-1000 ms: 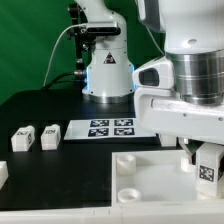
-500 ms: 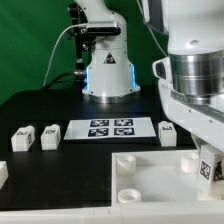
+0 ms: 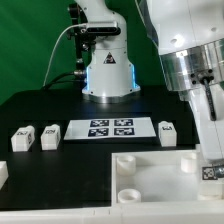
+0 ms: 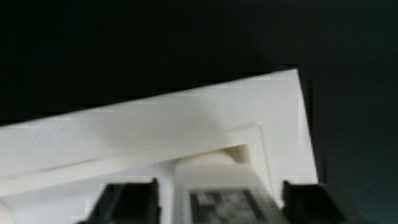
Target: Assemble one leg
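White panel (image 3: 150,195), the biggest thing on the black table (image 3: 40,105), lies at the front with round sockets facing up. Behind it sits the marker board (image 3: 111,127). Three spares wait: a first spare leg (image 3: 22,139) and a second spare leg (image 3: 49,136) towards the exterior view's left, and a third spare leg (image 3: 167,132) just beside the board. The gripper (image 4: 214,206) has its jaws clamped on the held leg (image 3: 210,172), above the panel's corner at the exterior view's right. Looks like the screwing step: the leg already stands in the corner socket (image 3: 189,166) and needs turning to tighten.
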### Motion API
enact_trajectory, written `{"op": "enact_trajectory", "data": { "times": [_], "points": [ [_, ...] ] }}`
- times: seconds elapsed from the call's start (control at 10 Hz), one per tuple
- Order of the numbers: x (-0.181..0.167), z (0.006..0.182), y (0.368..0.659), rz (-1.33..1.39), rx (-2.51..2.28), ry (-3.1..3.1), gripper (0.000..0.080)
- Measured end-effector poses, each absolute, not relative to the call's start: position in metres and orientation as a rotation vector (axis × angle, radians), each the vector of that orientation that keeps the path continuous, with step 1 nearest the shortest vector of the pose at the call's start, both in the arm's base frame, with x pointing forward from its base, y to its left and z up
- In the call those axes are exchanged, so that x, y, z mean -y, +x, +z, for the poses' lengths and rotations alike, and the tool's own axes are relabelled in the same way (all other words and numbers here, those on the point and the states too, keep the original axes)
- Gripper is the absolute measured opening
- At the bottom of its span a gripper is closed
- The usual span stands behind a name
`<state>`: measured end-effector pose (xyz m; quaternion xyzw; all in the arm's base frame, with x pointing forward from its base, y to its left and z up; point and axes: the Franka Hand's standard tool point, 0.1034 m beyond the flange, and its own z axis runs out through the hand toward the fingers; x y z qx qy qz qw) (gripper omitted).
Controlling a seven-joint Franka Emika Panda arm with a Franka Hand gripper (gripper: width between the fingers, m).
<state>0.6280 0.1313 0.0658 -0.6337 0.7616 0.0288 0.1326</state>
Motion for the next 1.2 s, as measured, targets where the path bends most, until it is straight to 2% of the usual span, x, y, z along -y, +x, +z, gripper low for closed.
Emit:
{"op": "enact_trajectory", "data": {
  "times": [0.1, 0.2, 0.3, 0.5, 0.9, 1.1, 1.2],
  "points": [
    [-0.133, 0.066, 0.628, 0.080, -2.187, -1.865, 0.0547],
    [-0.133, 0.065, 0.626, 0.076, -2.089, -1.983, 0.0547],
    [-0.130, 0.065, 0.624, 0.083, -1.988, -2.105, 0.0627],
    [-0.131, 0.066, 0.620, 0.088, -1.657, -2.432, 0.0645],
    [-0.130, 0.066, 0.620, 0.034, -1.173, -2.703, 0.0649],
    [-0.119, 0.076, 0.634, 0.008, -0.827, -2.878, 0.0649],
    [-0.113, 0.075, 0.638, -0.022, -0.564, -2.949, 0.0649]
  ]
}}
